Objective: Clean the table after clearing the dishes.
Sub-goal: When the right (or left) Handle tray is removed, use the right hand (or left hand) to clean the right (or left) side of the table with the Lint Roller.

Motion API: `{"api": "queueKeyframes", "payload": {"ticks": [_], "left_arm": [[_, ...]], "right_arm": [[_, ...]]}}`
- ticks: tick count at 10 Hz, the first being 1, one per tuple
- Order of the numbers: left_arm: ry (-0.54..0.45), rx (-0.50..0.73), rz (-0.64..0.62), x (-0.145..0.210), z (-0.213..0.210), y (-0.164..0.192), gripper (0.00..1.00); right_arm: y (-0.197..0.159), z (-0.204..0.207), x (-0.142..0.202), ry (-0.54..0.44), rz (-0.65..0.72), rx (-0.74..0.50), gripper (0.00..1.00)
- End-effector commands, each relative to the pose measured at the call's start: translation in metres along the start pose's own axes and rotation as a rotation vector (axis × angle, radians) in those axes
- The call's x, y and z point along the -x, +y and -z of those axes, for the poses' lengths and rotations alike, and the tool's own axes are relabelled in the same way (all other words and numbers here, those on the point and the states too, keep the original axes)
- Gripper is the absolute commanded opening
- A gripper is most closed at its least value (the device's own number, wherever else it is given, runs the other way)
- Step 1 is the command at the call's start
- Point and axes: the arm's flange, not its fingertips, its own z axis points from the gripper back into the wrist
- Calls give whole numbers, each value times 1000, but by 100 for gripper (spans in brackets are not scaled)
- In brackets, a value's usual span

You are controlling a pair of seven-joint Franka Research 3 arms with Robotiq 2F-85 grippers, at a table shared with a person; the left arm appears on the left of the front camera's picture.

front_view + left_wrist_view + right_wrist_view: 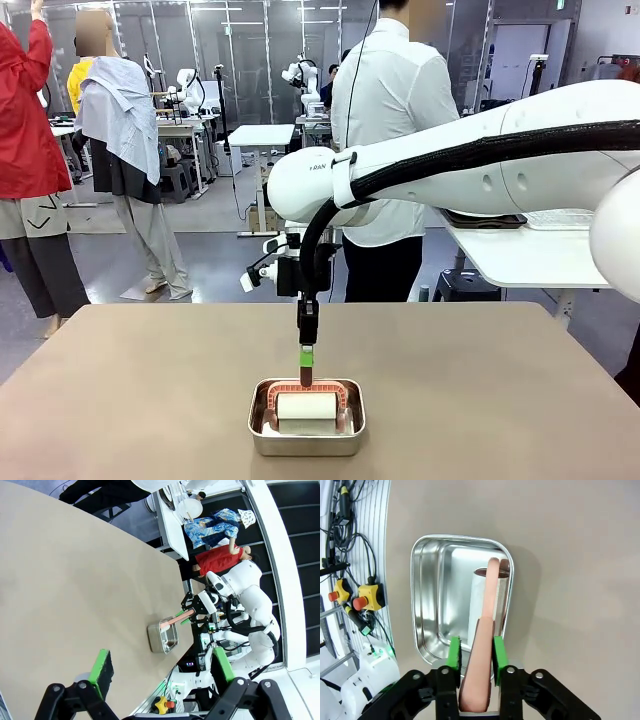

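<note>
The taupe-brown table (150, 380) carries a small steel pan (259, 425) near its front edge. In the pan lies a white roller (306, 408) with a salmon-red handle (306, 377). My right gripper (306, 362) points straight down over the pan and is shut on that handle (482, 630), with the green pads (453, 652) on either side of it. My left gripper (162, 667) hangs open high above the table, nothing between its fingers. Of the dishes, a round white plate (190, 508) shows on the white side table.
A person in a white shirt (395, 110) stands just past the far edge, back turned. A white side table (530, 255) stands at the far right with a dark tray (480, 219) on it. Cables and emergency-stop buttons (367, 595) lie beyond the near edge.
</note>
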Motion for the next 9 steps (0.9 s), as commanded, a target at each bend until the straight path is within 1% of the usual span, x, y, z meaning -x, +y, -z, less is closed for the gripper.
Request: {"api": "queueKeyframes", "payload": {"ticks": [1, 4, 5, 6, 7, 8, 9], "left_arm": [[2, -10, 3, 2, -3, -1, 100], [2, -10, 3, 2, -3, -1, 100], [2, -10, 3, 2, -3, -1, 100], [2, -10, 3, 2, -3, -1, 100], [2, -10, 3, 2, -3, -1, 100], [2, -10, 3, 2, -3, -1, 100], [2, -10, 3, 2, -3, -1, 100]], "right_arm": [[7, 4, 2, 1, 32, -22, 0], [12, 0, 3, 0, 44, -15, 0], [22, -8, 5, 18, 111, 10, 0], [43, -27, 18, -19, 210, 67, 0], [67, -45, 39, -121, 317, 131, 0], [88, -58, 69, -198, 452, 170, 0], [104, -65, 104, -316, 635, 201, 0]]}}
